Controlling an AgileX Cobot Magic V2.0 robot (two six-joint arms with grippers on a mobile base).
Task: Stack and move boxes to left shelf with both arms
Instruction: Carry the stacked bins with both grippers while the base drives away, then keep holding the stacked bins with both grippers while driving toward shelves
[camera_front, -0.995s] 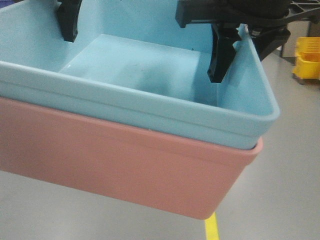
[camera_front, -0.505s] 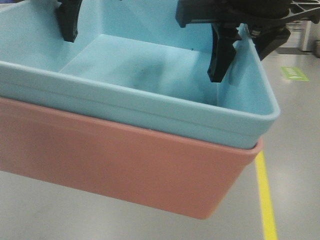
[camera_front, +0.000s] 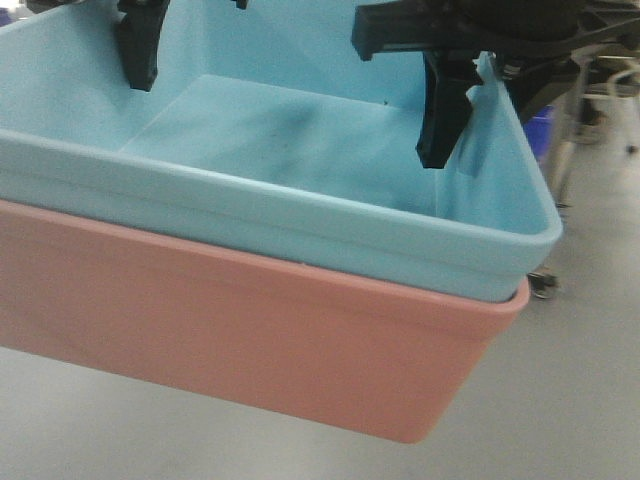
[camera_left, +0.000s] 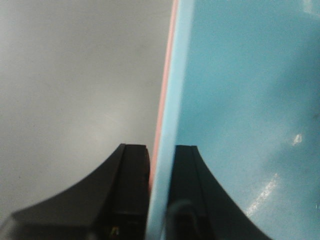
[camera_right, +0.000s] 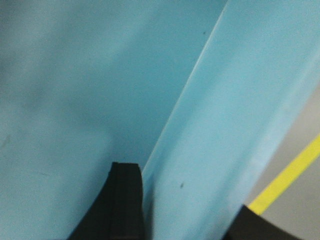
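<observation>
Here, the blue tub (camera_front: 300, 150) sits nested inside the pink tub (camera_front: 230, 330), its rim riding just above the pink rim, and the pair hangs clear of the grey floor (camera_front: 580, 400). The left gripper (camera_left: 161, 167) pinches the blue tub's left wall, one finger inside against the blue and the other outside, with a sliver of pink edge between them. The right gripper (camera_front: 490, 100) clamps the blue tub's right wall the same way, its inner finger (camera_right: 125, 200) pressed to the inside face and the outer finger just showing beyond the wall. A yellow line (camera_right: 287, 175) crosses the floor outside that right wall
</observation>
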